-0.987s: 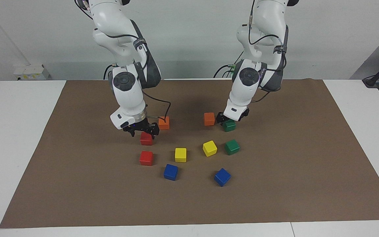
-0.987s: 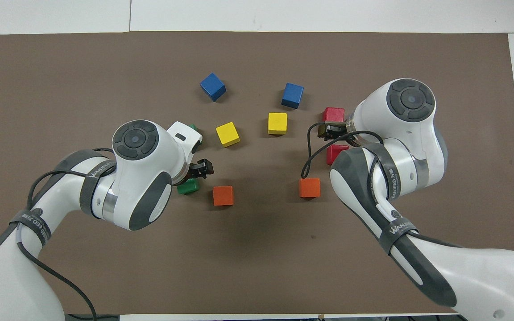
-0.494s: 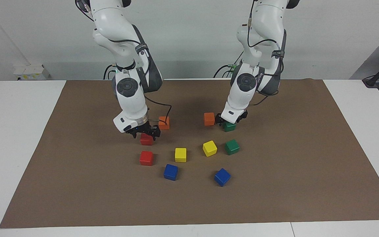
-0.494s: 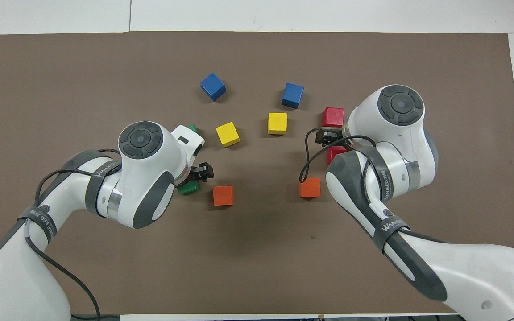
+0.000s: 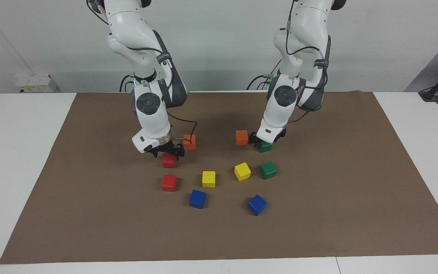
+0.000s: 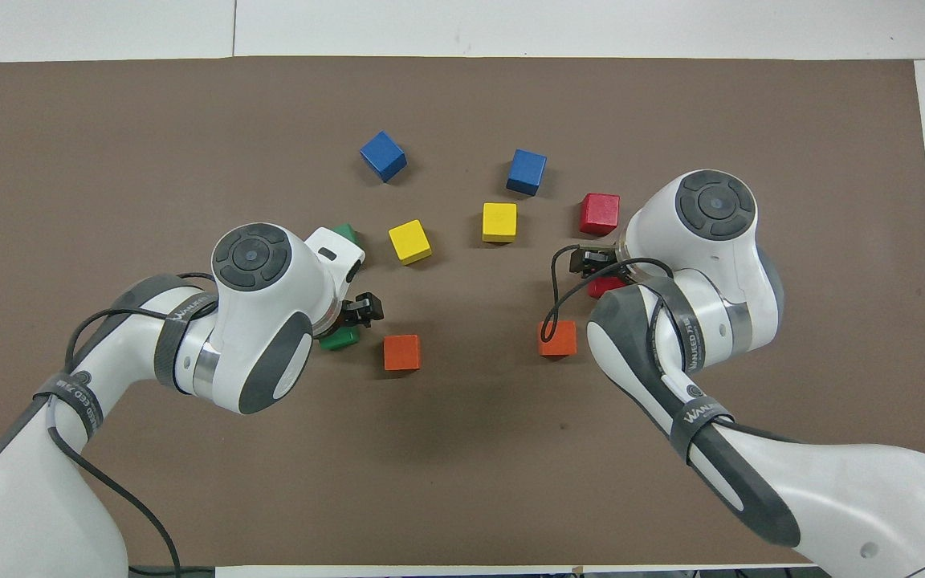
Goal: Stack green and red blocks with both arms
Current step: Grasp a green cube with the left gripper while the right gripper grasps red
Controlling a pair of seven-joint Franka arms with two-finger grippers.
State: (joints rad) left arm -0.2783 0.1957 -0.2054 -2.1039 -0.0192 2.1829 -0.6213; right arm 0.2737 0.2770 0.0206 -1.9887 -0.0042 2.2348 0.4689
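Two red blocks lie toward the right arm's end. My right gripper [image 5: 167,152] is open and low over the nearer red block [image 5: 169,162], its fingers on either side of the block's top. The farther red block [image 5: 169,183] lies free and also shows in the overhead view [image 6: 599,213]. My left gripper [image 5: 263,140] is down on the nearer green block [image 5: 265,147], beside an orange cube [image 5: 242,137]. The farther green block [image 5: 268,170] lies free. In the overhead view the left wrist hides most of both green blocks [image 6: 340,340].
Two orange cubes [image 6: 401,352] [image 6: 556,338] lie between the arms, nearest to the robots. Two yellow cubes [image 5: 208,179] [image 5: 242,171] and two blue cubes [image 5: 197,199] [image 5: 257,204] lie farther out. All rest on a brown mat [image 5: 337,213].
My right gripper has shifted toward the robots and settled lower over the nearer red block. My left gripper has sunk slightly onto the green block.
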